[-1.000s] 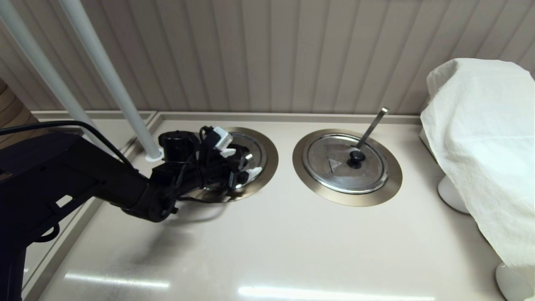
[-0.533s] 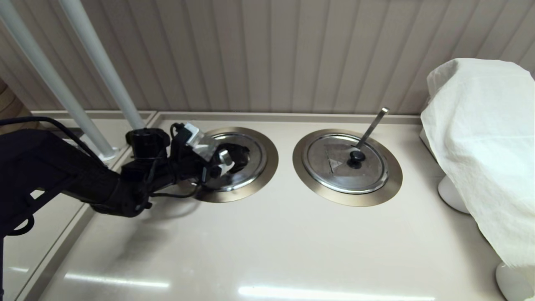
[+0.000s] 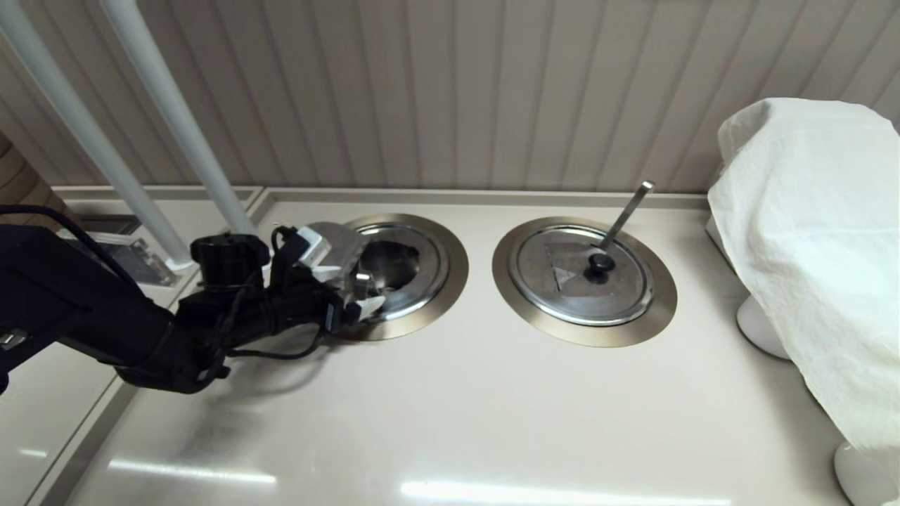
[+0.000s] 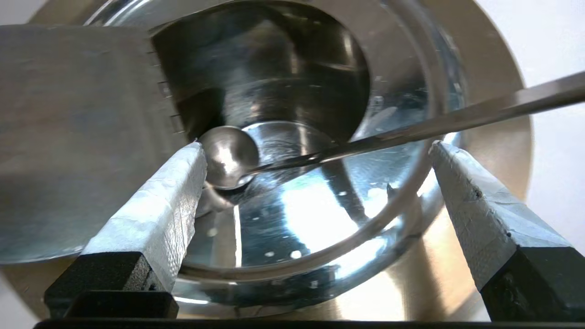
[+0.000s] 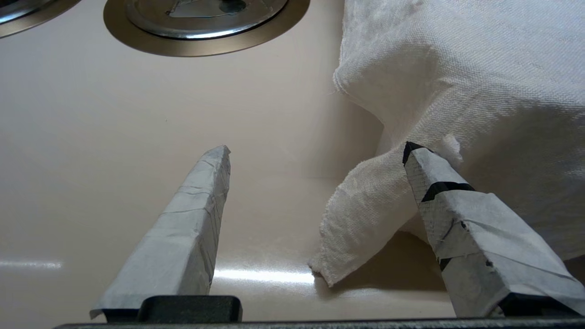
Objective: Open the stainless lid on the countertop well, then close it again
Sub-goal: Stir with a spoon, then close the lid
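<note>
Steel-rimmed countertop well (image 4: 493,114) between wide-spread, empty left hand (image 4: 315,151) fingers.

My left gripper (image 3: 355,299) and arm hide the near-left part of the countertop well (image 3: 450,281) and most of the stainless lid (image 3: 337,242) in the head view. In my left wrist view the lid (image 4: 68,151) runs off the edge, its knob unseen. My right gripper (image 5: 315,155) is out of the head view.

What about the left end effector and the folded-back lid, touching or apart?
Cannot tell. In the left wrist view a fingertip visually borders the lid; depth unclear.
</note>
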`<state>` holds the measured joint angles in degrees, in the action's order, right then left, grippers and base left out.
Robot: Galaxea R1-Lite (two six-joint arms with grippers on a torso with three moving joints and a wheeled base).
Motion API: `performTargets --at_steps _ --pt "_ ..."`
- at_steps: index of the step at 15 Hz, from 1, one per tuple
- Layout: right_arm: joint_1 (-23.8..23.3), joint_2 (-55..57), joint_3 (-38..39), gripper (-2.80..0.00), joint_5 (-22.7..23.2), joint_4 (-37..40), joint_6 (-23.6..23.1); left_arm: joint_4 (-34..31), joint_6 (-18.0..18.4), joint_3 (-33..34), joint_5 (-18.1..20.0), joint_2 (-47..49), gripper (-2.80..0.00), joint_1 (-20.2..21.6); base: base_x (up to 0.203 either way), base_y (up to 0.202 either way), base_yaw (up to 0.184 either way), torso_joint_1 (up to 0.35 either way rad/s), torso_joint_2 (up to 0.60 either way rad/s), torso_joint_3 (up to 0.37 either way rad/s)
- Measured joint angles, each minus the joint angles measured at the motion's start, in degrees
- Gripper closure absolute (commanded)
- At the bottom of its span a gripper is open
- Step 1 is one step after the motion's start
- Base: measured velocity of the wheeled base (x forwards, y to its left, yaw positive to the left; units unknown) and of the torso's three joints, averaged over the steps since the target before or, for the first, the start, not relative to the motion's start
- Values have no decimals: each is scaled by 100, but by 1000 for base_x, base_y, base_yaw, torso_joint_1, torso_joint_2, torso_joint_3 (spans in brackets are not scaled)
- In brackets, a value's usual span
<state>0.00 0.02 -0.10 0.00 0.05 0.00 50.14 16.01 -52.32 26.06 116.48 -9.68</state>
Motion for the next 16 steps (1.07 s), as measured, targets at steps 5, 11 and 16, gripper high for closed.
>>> performTargets --at_steps 5,11,16 --pt "0 0 0 -280 0 0 -1 0 17 256 749 -258 -280 256 0 0 0 0 0 0" --pt "0 0 0 -280 0 0 -2 2 146 720 1239 -708 -280 800 0 0 0 0 0 0" --pt "0 0 0 -280 0 0 0 -24 -1297 235 706 -1018 -280 1064 0 0 0 0 0 0"
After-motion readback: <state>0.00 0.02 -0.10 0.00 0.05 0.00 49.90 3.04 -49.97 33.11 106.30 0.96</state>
